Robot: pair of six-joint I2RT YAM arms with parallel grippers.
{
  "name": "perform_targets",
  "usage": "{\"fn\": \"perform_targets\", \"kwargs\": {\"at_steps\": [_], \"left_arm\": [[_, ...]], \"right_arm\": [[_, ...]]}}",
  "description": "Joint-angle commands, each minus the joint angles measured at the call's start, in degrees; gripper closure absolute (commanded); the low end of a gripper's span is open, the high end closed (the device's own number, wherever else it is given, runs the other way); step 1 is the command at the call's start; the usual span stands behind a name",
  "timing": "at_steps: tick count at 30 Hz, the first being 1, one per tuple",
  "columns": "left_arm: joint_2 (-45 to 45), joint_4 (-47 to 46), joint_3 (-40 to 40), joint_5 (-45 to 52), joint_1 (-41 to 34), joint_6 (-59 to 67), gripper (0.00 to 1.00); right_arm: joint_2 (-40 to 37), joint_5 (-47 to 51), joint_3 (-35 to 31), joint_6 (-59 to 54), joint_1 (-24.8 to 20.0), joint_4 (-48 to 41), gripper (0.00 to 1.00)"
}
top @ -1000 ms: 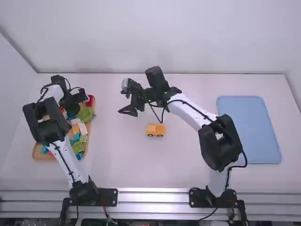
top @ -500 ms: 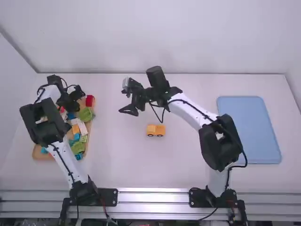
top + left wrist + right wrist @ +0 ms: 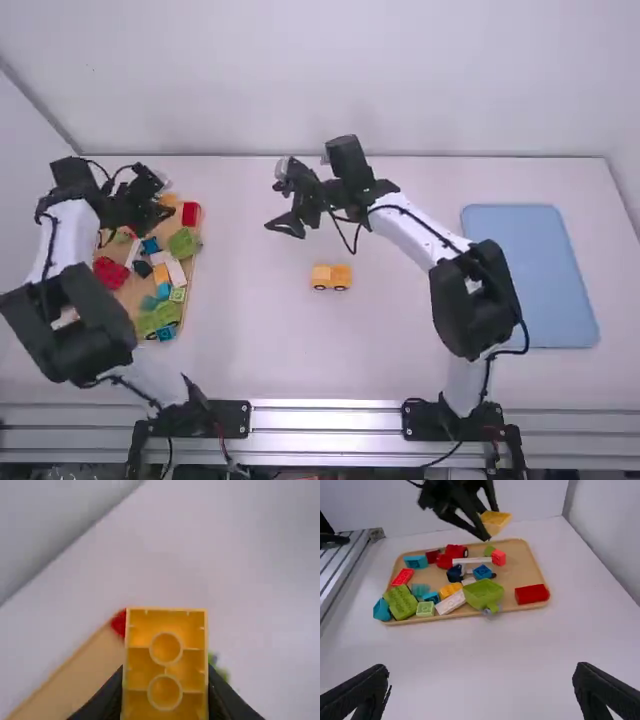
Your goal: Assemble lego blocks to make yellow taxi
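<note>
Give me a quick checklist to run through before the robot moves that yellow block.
1. Left gripper has the yellow block between its fingers: ok.
2. Block lifted off the tray: ok.
3. Car standing on its wheels: ok.
4. Right gripper open and empty: ok.
5. Block lined up over the car: not ok, it is over by the tray.
6. Grip firm enough to press the block on: cannot tell.

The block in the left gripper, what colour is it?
The block is yellow-orange, best seen in the left wrist view.
</note>
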Motion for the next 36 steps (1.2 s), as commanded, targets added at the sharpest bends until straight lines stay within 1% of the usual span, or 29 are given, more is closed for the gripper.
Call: {"fn": "perform_targets", "kwargs": {"at_steps": [1, 2, 3, 4, 7, 8, 9, 10, 12, 15, 16, 18, 20, 21, 22, 23, 24, 25, 27, 28, 29, 32, 35, 36], "left_arm": [[-6.8, 1.6, -4.8, 16.7, -1.9, 3.1, 0.98], [-9.8, 4.0, -7.2, 23.5, -3.0, 2.9, 0.98], [-10.5, 4.7, -7.7, 25.0, -3.3, 2.8, 0.98], [-12.9, 8.1, -9.7, 29.5, -5.0, 0.9, 0.98], [-15.0, 16.9, -12.3, 32.7, -9.8, -7.6, 0.98], [-15.0, 18.4, -12.7, 33.2, -10.7, -9.2, 0.98], [-14.8, 22.0, -13.7, 35.6, -13.5, -13.3, 0.98], [-14.4, 25.0, -14.8, 38.3, -16.0, -15.3, 0.98], [-13.7, 28.6, -16.3, 40.7, -19.0, -15.6, 0.98], [-12.3, 37.5, -19.1, 41.6, -24.9, -19.6, 0.98], [-12.0, 41.3, -20.0, 40.9, -26.8, -23.4, 0.98], [-11.8, 49.4, -21.9, 38.1, -30.7, -31.4, 0.98], [-11.8, 54.7, -23.2, 34.9, -33.1, -36.3, 0.98], [-11.8, 60.3, -24.5, 30.7, -35.1, -41.8, 0.98], [-11.8, 64.1, -25.4, 27.4, -36.4, -45.7, 0.98], [-11.8, 69.3, -26.7, 24.5, -37.5, -50.4, 0.98], [-11.8, 71.4, -27.2, 23.9, -37.7, -52.2, 0.98], [-11.8, 76.1, -28.1, 23.3, -37.8, -56.8, 0.98], [-11.8, 82.0, -29.0, 23.5, -37.2, -62.8, 0.98], [-11.8, 83.5, -29.3, 23.5, -37.2, -64.3, 0.98], [-11.8, 85.2, -29.6, 23.4, -37.4, -65.9, 0.97], [-11.4, 84.8, -29.7, 23.5, -37.7, -66.2, 0.98], [-10.1, 83.8, -29.7, 24.9, -37.7, -66.1, 0.98], [-9.7, 84.3, -29.7, 26.3, -37.7, -66.2, 0.98]], "right_arm": [[0.4, -2.7, 1.9, -0.3, -0.7, 0.3, 0.02], [0.4, -5.1, 1.9, -1.6, -1.4, 1.1, 0.02], [0.4, -5.5, 1.9, -1.9, -1.5, 1.2, 0.02], [0.4, -9.6, 1.9, -4.7, -2.5, 1.6, 0.02], [0.2, -20.6, 1.9, -7.5, -5.5, 2.4, 0.02], [0.2, -22.4, 1.9, -7.9, -6.1, 2.4, 0.01], [0.1, -27.8, 1.9, -9.5, -7.7, 2.3, 0.02], [0.1, -32.3, 1.9, -11.5, -9.0, 2.3, 0.02], [0.1, -36.2, 1.9, -13.3, -10.3, 2.4, 0.02], [-0.1, -37.1, 1.9, -13.7, -12.3, 2.3, 0.02], [-0.4, -37.1, 1.9, -13.0, -13.0, 2.4, 0.02], [-1.2, -37.1, 1.9, -11.5, -14.0, 2.3, 0.02], [-2.0, -37.1, 1.9, -11.3, -14.2, 1.7, 0.02], [-2.7, -37.1, 1.9, -12.0, -14.2, 0.5, 0.02], [-3.3, -37.1, 1.9, -13.0, -14.2, -0.8, 0.02], [-4.0, -37.1, 1.9, -16.3, -14.1, -3.2, 0.02], [-4.3, -37.1, 1.9, -17.8, -14.2, -4.2, 0.02], [-5.4, -37.1, 1.9, -21.2, -14.4, -6.9, 0.02], [-7.8, -37.1, 1.9, -26.1, -15.5, -11.7, 0.02], [-8.8, -37.1, 1.9, -27.7, -15.9, -13.4, 0.02], [-10.5, -37.1, 1.9, -31.3, -16.6, -16.9, 0.02], [-12.8, -37.0, 1.9, -38.2, -17.5, -23.9, 0.02], [-13.2, -35.8, 1.9, -43.1, -16.9, -30.6, 0.02], [-12.9, -35.7, 1.9, -43.3, -16.5, -31.0, 0.02]]}}
